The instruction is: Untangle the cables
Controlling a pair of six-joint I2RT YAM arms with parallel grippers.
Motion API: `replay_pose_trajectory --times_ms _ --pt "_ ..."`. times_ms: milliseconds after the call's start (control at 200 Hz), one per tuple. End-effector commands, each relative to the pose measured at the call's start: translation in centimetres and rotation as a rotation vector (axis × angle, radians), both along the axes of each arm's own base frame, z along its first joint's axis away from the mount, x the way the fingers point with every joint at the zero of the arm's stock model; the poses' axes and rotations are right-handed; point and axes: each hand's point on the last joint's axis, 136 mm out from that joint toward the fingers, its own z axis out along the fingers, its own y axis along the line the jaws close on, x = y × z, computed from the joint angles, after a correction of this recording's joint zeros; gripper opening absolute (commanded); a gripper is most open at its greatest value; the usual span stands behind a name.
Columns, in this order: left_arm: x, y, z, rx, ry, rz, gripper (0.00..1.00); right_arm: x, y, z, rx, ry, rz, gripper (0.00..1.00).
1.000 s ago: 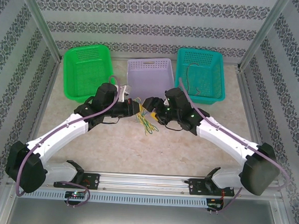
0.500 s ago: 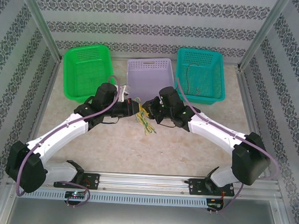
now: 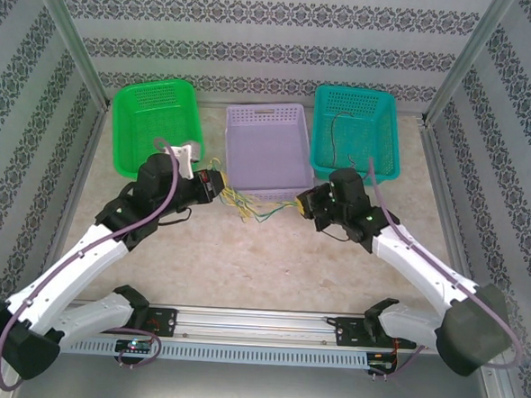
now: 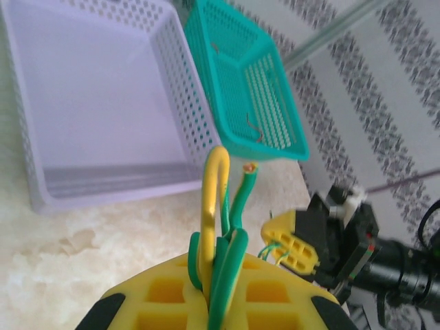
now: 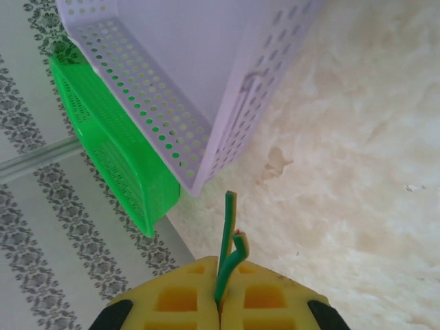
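Both pairs of jaws shut. left gripper pinches most of the cables; right gripper pinches at least two green-and-yellow strands. Cables run left-right between them, just in front of the lilac basket. Bulk sits nearer left; pulling apart sideways looks likely.

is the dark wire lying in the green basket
No, the dark wire lies in the teal basket, while the green basket stands at the row's left end.

You have bright, even light, with only faint shadows on the tabletop; in your left wrist view the cables look soft.
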Motion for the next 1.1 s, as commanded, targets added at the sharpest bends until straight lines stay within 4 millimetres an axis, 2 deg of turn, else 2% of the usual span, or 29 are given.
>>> replay_pose_trajectory --times_ms 0,105,225,355,480,595,714,769,869,959,1094 --pt "1.4 4.9 3.7 -0.038 -0.146 0.272 0.00 -2.6 -5.1 -5.8 -0.130 0.199 -0.169 0.00" --pt "1.4 6.3 4.0 -0.090 -0.156 0.358 0.00 -3.3 -6.2 -7.1 -0.096 0.256 -0.253 0.00" --pt "1.7 6.8 3.6 -0.174 -0.144 0.402 0.00 -3.6 -6.0 -8.0 -0.042 0.300 -0.293 0.00" --pt "1.9 6.1 2.5 -0.189 -0.100 0.381 0.00 -2.5 -5.8 -6.6 -0.061 0.252 -0.267 0.00" --pt "1.5 5.0 -0.2 -0.142 0.022 0.330 0.00 -1.7 -5.9 -4.6 -0.153 0.193 -0.187 0.00" --pt "0.5 4.9 -4.4 -0.075 0.161 0.321 0.00 -1.8 -5.9 -5.1 -0.196 0.190 -0.140 0.00" --pt "0.1 4.3 -7.7 -0.179 0.222 0.327 0.00 -2.3 -5.9 -5.9 -0.256 0.180 -0.049 0.41" --pt "0.1 4.1 -8.5 -0.237 0.232 0.336 0.00 -2.6 -6.2 -5.9 -0.297 0.170 -0.021 0.51" --pt "0.0 4.3 -9.4 -0.294 0.245 0.362 0.00 -3.8 -7.3 -6.4 -0.359 0.175 -0.006 0.56" --pt "-0.3 4.3 -10.0 -0.285 0.263 0.364 0.00 -4.9 -7.4 -7.4 -0.344 0.193 -0.011 0.58" --pt "-0.8 4.1 -10.9 -0.284 0.298 0.345 0.00 -5.1 -5.8 -8.3 -0.307 0.168 0.003 0.56"
